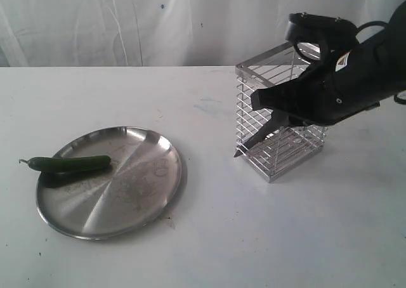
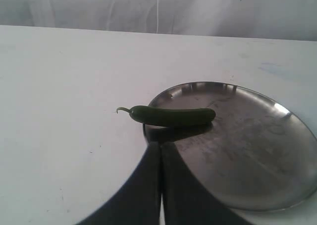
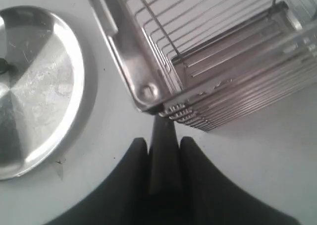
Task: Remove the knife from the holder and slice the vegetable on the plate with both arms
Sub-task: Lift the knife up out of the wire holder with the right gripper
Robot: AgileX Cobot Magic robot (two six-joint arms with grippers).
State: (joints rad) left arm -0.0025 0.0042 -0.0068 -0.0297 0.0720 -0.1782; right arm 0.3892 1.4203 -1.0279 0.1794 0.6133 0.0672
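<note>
The dark green vegetable (image 1: 73, 163) lies across the left rim of the steel plate (image 1: 127, 193), its curled stem hanging past the rim. My right gripper (image 1: 269, 104) is shut on the knife (image 1: 257, 134), whose dark blade slants down to the left inside the wire holder (image 1: 266, 59). In the right wrist view the knife (image 3: 163, 136) runs between the fingers of the right gripper (image 3: 163, 144), with its tip near a bottom corner of the holder (image 3: 124, 41). My left gripper (image 2: 161, 148) is shut on nothing, high over the table and well back from the vegetable (image 2: 171, 116). The exterior view does not show it.
Holder and plate stand on a white table (image 1: 209, 250) backed by a white curtain (image 1: 127, 21). The plate (image 3: 44, 86) lies well to one side of the holder, with bare table between them.
</note>
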